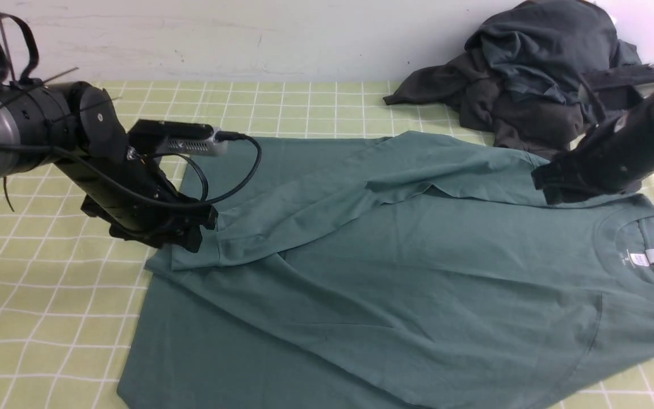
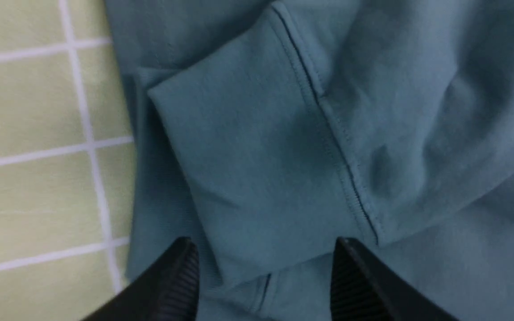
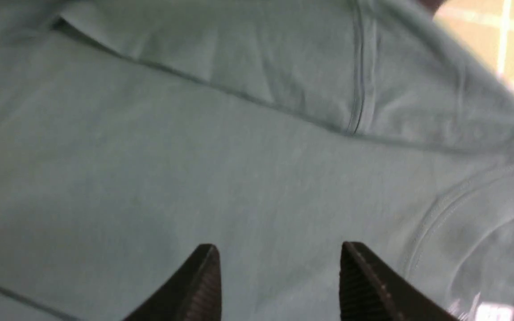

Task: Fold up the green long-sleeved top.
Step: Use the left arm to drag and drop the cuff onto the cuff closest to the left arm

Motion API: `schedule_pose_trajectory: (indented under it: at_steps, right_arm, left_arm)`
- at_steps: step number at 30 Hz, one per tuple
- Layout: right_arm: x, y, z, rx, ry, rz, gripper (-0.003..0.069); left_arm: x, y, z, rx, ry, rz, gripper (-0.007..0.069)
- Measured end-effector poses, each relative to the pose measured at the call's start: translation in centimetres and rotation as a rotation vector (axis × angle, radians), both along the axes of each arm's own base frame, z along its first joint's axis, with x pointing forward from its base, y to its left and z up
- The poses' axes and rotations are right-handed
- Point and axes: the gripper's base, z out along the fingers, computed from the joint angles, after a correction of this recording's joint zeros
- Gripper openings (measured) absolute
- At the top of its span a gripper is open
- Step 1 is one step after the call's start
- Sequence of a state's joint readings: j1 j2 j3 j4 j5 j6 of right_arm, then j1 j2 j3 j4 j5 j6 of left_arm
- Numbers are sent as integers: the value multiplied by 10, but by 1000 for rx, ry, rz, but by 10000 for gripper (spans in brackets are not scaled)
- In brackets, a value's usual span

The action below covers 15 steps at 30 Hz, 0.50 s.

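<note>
left gripper (image 2: pixel 263 246): jaws stand apart, ribbed pads bare, nothing clamped. the sleeve cuff (image 2: pixel 248 169) lies flat just beyond the tips. right gripper (image 3: pixel 279 247): jaws likewise apart and empty, poised over smooth fabric near the crew neck (image 3: pixel 458 214).

the green long-sleeved top (image 1: pixel 395 267) lies spread over the centre and lower right of the front view on the checked tablecloth (image 1: pixel 49 295). its collar points toward the right edge, with the white neck label (image 1: pixel 653 258) showing. one sleeve (image 1: pixel 361 187) lies diagonally over the body, from the shoulder at upper right to the cuff at centre left, near the hem.

step in hand, as judged: the sleeve fold is placed and the next fold needs a fresh grasp.
1. lift both grippers straight up before travelling, so the pads do not drag the sleeve off line.
2. take matching points, left gripper at the hem end, right gripper at the shoulder end, pinching all layers.
3. move both arms at one pace and keep the fold edge straight.
4. check that the cuff does not overhang the hem.

containers: none in view. the pile of dark clothes (image 1: pixel 537 74) lies loose at the upper right, close against the top's far edge. whether it touches cannot be told, so keep it out of the fold
</note>
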State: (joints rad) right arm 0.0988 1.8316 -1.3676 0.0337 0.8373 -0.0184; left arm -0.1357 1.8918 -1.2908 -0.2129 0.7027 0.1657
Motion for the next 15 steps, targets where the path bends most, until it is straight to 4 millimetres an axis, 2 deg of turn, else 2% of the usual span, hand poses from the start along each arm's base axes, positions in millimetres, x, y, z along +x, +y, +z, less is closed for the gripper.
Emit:
schedule_pose_trajectory:
  at_steps: [4,8,10,12,15]
  right_arm:
    - [-12,9,-8,32,166,51,350]
    - [-26,26,0,110,247,152,351]
    - [-33,35,11,154,242,201,351]
    - [-42,44,29,187,204,250,351]
    - [-59,59,59,218,126,327,351]
  left_arm:
    - [8,-2,-21,-23,4,30,330]
    - [11,-2,-29,-28,12,39,172]
    - [11,-3,-29,-31,11,42,85]
    - [11,-3,-29,-36,10,42,30]
    - [8,-4,-19,-41,2,38,15]
